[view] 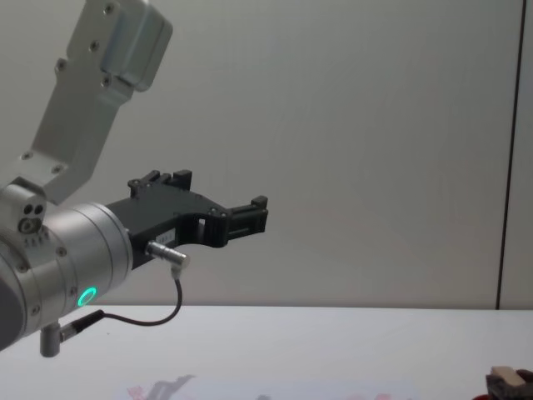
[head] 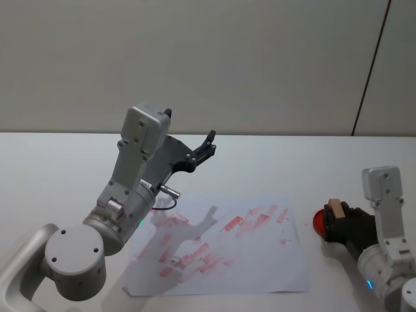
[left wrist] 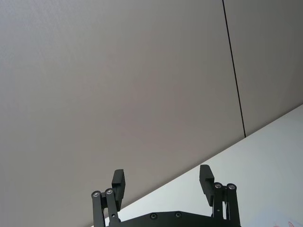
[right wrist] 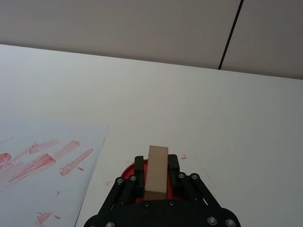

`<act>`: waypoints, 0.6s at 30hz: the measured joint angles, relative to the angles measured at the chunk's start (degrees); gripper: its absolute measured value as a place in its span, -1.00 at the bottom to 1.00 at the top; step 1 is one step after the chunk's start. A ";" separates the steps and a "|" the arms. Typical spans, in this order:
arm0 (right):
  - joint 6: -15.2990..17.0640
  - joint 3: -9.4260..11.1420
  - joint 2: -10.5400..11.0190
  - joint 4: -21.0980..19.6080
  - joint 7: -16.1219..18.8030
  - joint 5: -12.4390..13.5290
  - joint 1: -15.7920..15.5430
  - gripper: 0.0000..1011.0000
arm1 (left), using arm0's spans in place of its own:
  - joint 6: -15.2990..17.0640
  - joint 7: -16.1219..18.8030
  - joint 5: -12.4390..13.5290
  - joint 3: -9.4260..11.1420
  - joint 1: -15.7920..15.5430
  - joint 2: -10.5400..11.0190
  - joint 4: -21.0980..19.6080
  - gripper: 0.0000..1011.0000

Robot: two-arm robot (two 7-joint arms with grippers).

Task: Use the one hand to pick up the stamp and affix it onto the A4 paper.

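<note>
Stamp (right wrist: 156,172): small pale wooden block standing upright at the table's right side, just right of the paper, clamped in the right gripper.
Stamp handling: likely light, stiff and not fragile. The smooth wood could slip, so the two flat long sides are the place to hold, as the fingers do now. The inked base should stay free.
Left gripper (head: 207,148): raised in the air over the table's left part, fingers spread wide, holding nothing, well apart from the stamp.
A4 paper (head: 260,260): thin white sheet lying flat mid-table, smeared with red marks (head: 250,221). It is probably light enough to shift or lift under a sticky stamp.
Round red pad (head: 318,222): shallow, probably ink, just beside the paper's right edge. The stamp's lower end is over it; whether it touches I cannot tell.
Right gripper (head: 338,221): low over the pad, fingers narrowed onto the stamp's sides.
</note>
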 joint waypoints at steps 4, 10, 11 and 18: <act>-0.02 0.00 -0.01 0.00 0.01 -0.02 0.00 -0.55 | 0.00 0.00 0.00 0.00 0.00 0.00 0.00 0.98; -0.17 0.03 -0.02 -0.01 0.13 -0.09 0.02 -0.57 | 0.00 0.00 0.00 0.00 0.00 0.00 0.00 0.98; -0.27 0.04 -0.02 -0.04 0.16 -0.12 0.02 -0.57 | 0.00 0.00 0.00 0.00 0.00 0.00 0.00 0.98; -2.28 0.09 0.03 -0.38 1.26 -0.99 0.16 -0.57 | 0.00 0.00 0.00 0.00 0.00 0.00 0.00 0.98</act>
